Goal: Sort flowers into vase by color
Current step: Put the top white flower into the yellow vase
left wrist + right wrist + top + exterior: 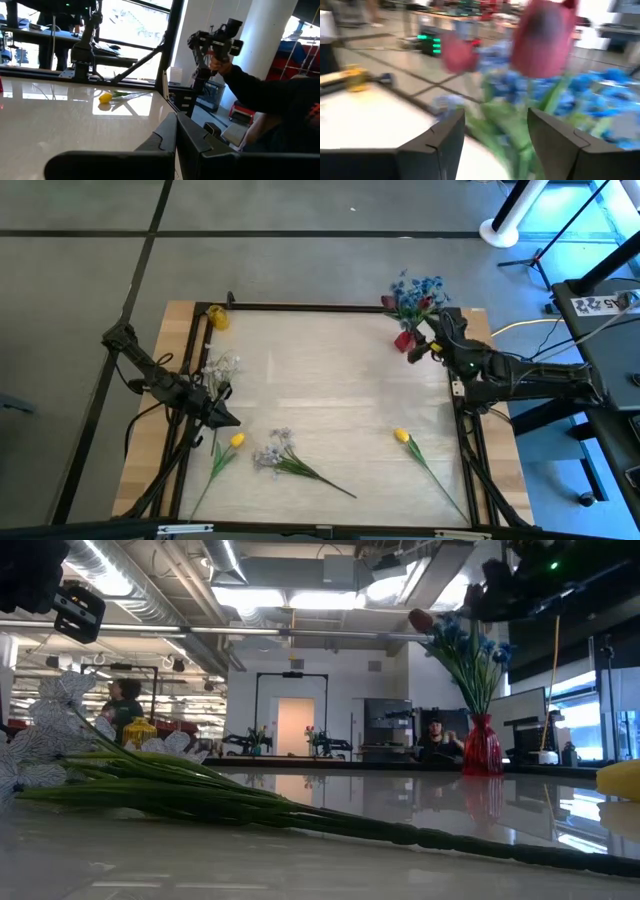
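Observation:
A red vase (404,340) stands at the table's far right and holds blue flowers (418,288) and a dark red tulip (421,619). My right gripper (495,117) hovers open just beside that bunch (420,348); green stems and blue blooms show beyond the gap between its fingers. Two yellow tulips (236,440) (401,436) and a pale spray (273,453) lie flat on the near part of the table. My left gripper (232,420) waits shut at the left side, above the table.
A yellow vase (217,317) stands at the far left corner, and white flowers (220,367) lie flat near my left arm. The table's middle (320,380) is bare. A person's arm (250,87) shows beyond the table's edge.

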You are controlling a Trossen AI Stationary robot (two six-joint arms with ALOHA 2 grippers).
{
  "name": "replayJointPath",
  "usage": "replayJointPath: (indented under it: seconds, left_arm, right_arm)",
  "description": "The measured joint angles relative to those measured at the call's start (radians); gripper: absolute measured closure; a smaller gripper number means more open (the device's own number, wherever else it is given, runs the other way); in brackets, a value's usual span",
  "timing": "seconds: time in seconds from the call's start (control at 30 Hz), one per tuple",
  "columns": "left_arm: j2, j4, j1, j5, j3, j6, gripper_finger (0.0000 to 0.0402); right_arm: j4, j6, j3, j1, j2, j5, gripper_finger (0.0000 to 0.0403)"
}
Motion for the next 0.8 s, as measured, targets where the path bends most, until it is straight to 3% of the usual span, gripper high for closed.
replayJointPath:
  seconds: [0.27, 0.43, 0.63, 0.8]
  left_arm:
    - [0.0, 0.017, 0.0, 0.0, 0.0, -0.003, 0.0401]
    - [0.0, 0.104, 0.001, 0.001, 0.0, 0.051, 0.0401]
    - [0.05, 0.336, 0.008, 0.126, 0.0, 0.194, 0.0401]
    - [0.22, 0.589, 0.066, 0.208, 0.0, 0.247, 0.0401]
  right_arm:
    - [-0.003, -0.002, 0.0, 0.238, -0.007, -0.014, 0.0192]
    - [-0.002, -0.028, 0.0, 0.359, -0.006, 0.039, 0.0192]
    - [0.002, -0.056, 0.0, 0.44, -0.006, 0.113, 0.0192]
    - [0.006, -0.056, 0.0, 0.461, -0.006, 0.112, 0.0192]
